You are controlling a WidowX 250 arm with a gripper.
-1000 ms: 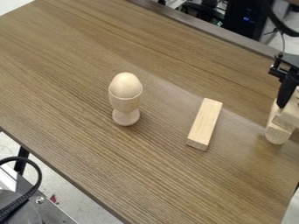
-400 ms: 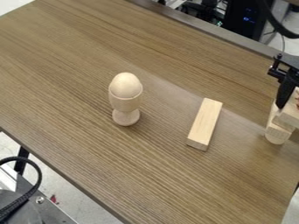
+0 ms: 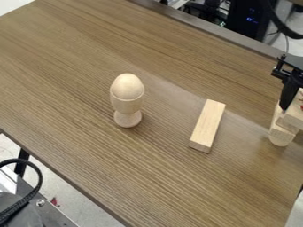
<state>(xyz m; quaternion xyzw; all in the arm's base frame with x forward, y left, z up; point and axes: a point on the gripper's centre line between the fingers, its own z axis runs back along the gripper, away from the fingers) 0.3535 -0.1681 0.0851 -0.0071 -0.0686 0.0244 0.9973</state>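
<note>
Well to the right of the egg cup (image 3: 127, 105), at the view's right edge, hangs the black gripper (image 3: 289, 91). It is partly cut off, so I cannot tell whether it is clenched, released or grasping something. Its lower end is right by the stacked wooden pieces (image 3: 282, 136); whether they touch is unclear.

These pieces lie right of the egg cup and a little lower in the view, cut off by the view's edge. They are pale, with 1 rounded end pointing down the view and a squared piece above it; a small red mark shows at the far right.

Between them and the egg cup lies a plain rectangular block (image 3: 207, 126), flat and slanted, apart from both. Bare wood grain separates all 3. The egg cup stands upright on its round foot, a smooth wooden egg (image 3: 128, 86) seated in its top.

Around the egg cup spreads the brown table (image 3: 77, 84), its near edge running diagonally below and its far edge above right. Past the near edge, lower left of the cup, curves a black cable (image 3: 39, 177).
</note>
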